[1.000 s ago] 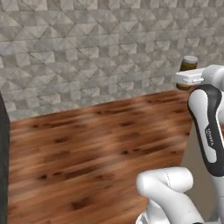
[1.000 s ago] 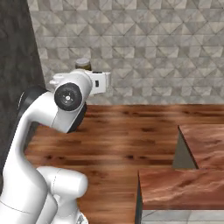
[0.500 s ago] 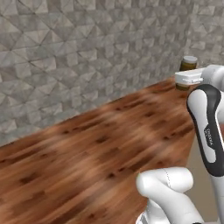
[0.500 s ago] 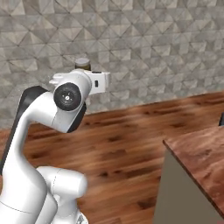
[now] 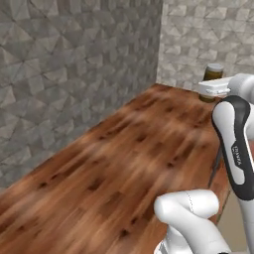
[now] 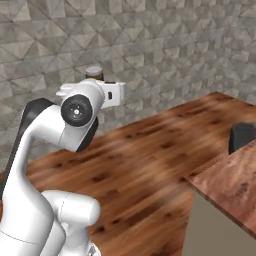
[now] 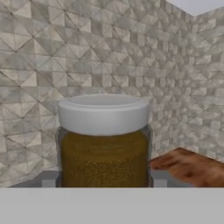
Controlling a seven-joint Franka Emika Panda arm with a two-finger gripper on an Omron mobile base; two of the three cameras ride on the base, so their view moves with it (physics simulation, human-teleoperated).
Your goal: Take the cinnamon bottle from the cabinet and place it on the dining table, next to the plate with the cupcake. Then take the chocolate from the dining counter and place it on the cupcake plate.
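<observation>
Gripped between the pincer's [image 7: 103, 183] two fingers is one bottle [image 7: 103, 144], the fingers set at about half their spread against its sides; the hand view shows it square in front, upright, its long axis running up and down with the pale grey lid on top and brown cinnamon filling the glass below. From the left base view the bottle [image 5: 212, 82] shows above and below the white hand, near the inner corner where two grey stone-tiled walls [image 5: 74, 74] meet; from the right base view only its lid and upper part [image 6: 94, 73] rise behind the wrist. One arm, one bottle, and two wood-grain surfaces can be counted: the broad reddish-brown floor [image 5: 124, 158] that spreads from the walls toward the base, and a raised table [image 6: 232, 172] at the right, whose beige side panel drops from its near edge. One dark object [image 6: 242, 136] sits at the table's far edge, too cut off to tell what it is. The floor between the arm and the walls lies open, and the table edge is well apart from the held bottle.
</observation>
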